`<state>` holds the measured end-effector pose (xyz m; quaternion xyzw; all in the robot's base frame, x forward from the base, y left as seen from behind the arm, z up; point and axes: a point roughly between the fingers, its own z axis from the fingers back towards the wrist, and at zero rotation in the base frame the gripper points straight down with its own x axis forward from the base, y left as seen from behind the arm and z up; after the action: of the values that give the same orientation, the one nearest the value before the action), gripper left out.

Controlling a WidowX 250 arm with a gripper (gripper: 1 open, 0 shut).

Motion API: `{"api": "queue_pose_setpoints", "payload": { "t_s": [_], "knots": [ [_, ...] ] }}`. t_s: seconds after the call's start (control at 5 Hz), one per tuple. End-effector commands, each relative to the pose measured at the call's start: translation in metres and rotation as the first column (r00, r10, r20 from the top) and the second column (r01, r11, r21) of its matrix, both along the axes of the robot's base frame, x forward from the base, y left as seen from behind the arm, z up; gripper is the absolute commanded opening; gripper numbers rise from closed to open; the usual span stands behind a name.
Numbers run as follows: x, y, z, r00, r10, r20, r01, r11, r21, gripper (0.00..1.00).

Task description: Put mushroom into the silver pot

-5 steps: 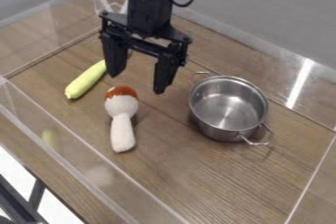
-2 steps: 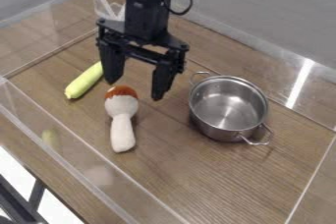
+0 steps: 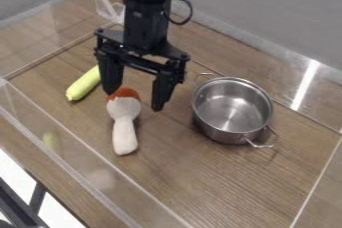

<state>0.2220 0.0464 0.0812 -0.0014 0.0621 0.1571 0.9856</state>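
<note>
The mushroom lies on the wooden table, cream stem toward the front and orange-brown cap toward the back. My black gripper points straight down just over the cap, open wide, with one finger at the cap's left and the other at its right. Nothing is held between the fingers. The silver pot stands empty to the right of the mushroom, a loop handle showing at its front right.
A yellow corn-like piece lies to the left of the gripper. Clear plastic walls run round the tabletop, close along the front left.
The gripper has drifted slightly down and to the left, so its open fingers now straddle the mushroom cap. The mushroom, pot and corn have stayed put.
</note>
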Motion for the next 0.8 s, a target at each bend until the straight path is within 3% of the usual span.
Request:
{"api": "queue_pose_setpoints", "payload": {
  "t_s": [0.0,0.6],
  "knots": [
    [-0.0008,-0.0036,0.0101,0.999,0.007,0.045,-0.007,1.000,0.004,1.00],
    [-0.0012,-0.0087,0.0074,0.999,0.030,0.038,-0.030,1.000,-0.006,1.00]
  ]
}}
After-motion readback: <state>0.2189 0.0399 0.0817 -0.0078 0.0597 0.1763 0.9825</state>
